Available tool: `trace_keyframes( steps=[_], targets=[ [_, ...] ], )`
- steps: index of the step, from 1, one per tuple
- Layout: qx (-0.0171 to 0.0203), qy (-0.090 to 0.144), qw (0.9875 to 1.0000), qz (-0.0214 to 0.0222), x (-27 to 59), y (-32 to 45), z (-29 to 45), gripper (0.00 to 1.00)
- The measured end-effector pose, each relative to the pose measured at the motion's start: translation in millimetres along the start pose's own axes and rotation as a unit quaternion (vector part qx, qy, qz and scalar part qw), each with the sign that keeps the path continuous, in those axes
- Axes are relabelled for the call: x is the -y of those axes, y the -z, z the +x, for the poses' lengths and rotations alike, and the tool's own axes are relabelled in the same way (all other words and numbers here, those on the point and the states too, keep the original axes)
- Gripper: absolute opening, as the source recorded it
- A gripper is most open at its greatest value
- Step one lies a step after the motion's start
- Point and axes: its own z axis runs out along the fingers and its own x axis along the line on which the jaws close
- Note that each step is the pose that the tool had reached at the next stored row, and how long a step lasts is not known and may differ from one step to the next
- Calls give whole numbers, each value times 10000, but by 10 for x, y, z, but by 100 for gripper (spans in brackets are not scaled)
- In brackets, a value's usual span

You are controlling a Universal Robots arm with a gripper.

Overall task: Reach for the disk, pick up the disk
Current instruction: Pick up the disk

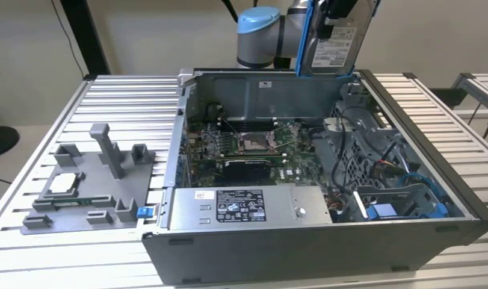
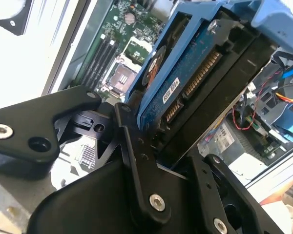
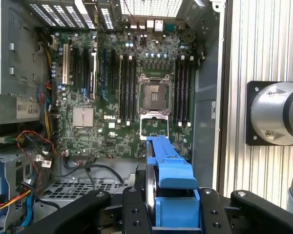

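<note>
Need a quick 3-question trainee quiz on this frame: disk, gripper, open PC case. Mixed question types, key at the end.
1. True or false: the disk lies flat inside the computer case.
2. In the exterior view, the grey fixture plate sits on which side of the case? A) the view's left B) the view's right
3. What is the gripper shut on?

Key: 1. False; it is held upright above the case's rear wall. 2. A. 3. The disk, with its blue rails between the fingers.
</note>
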Motion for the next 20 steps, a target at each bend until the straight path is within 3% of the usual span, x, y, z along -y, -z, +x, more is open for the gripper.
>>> trace_keyframes(
  steps=[20],
  targets=[
    [0,-1,10000,0,24,14,363,0]
  ],
)
